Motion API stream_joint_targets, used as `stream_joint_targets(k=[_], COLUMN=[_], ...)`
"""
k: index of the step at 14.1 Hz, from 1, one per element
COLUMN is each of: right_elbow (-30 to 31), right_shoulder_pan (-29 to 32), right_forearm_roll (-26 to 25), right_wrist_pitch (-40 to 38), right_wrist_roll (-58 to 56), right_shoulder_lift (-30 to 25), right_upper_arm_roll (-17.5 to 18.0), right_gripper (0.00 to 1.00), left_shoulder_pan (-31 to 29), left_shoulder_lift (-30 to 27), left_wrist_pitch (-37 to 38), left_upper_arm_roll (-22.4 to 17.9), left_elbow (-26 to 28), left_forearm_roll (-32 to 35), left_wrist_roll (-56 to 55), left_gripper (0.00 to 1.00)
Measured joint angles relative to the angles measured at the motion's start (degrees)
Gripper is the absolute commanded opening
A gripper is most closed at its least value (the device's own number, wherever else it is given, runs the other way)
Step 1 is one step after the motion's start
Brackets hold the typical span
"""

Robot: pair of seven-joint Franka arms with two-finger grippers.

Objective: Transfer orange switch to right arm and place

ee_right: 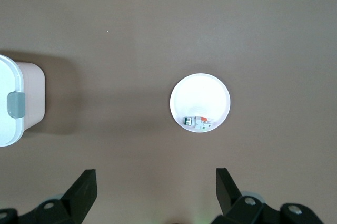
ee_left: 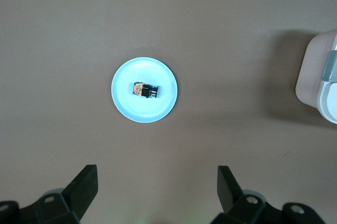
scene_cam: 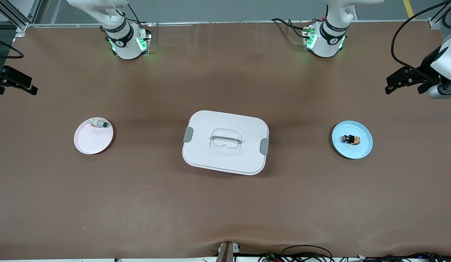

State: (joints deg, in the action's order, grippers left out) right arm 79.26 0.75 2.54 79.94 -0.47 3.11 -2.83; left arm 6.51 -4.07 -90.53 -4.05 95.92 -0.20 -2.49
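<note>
Closest to the front camera is the lidded white box (scene_cam: 225, 142) in the middle of the worktop (scene_cam: 225, 203), lid clipped down with grey latches, so I'll start there and then get to what matters.

So the orange switch (scene_cam: 351, 139) is lying on its side on the blue plate (scene_cam: 363, 149), toward the left arm's end of the worktop. Nothing is touching it yet. My guess is it's parked on that plate so the left arm can reach it easily, since the right arm comes from the other end.

Left hand (ee_left: 157, 192) is hanging up high over the worktop near the blue plate, fingers spread wide, nothing in them. Right hand (ee_right: 156, 192) is the same deal at its own end, wide open and empty, up over the worktop near the pink plate (scene_cam: 87, 143). Looks like it's just waiting.

That pink plate has the green-capped silver switch (scene_cam: 99, 124) sitting at its rim, which is not the one we want.

As for obstacles, the white box sits right between the two plates, so I'd guess any handover has to happen up above it or off to one side. Around the switch itself it's open, nothing crowding the plate.
</note>
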Motion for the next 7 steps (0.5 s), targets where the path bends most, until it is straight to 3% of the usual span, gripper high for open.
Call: stream_joint_targets(k=[7], right_elbow=[0.00], right_shoulder_pan=[0.00], right_forearm_roll=[0.00], right_wrist_pitch=[0.00], right_wrist_roll=[-0.01], right_shoulder_lift=[-0.01], right_upper_arm_roll=[0.00], right_gripper=[1.00], left_shoulder_pan=[-0.34], left_shoulder_lift=[0.96], left_wrist_pitch=[-0.01], left_upper_arm_roll=[-0.01], left_elbow=[3.11], left_forearm_roll=[0.00], left_wrist_roll=[0.18], left_gripper=[1.00])
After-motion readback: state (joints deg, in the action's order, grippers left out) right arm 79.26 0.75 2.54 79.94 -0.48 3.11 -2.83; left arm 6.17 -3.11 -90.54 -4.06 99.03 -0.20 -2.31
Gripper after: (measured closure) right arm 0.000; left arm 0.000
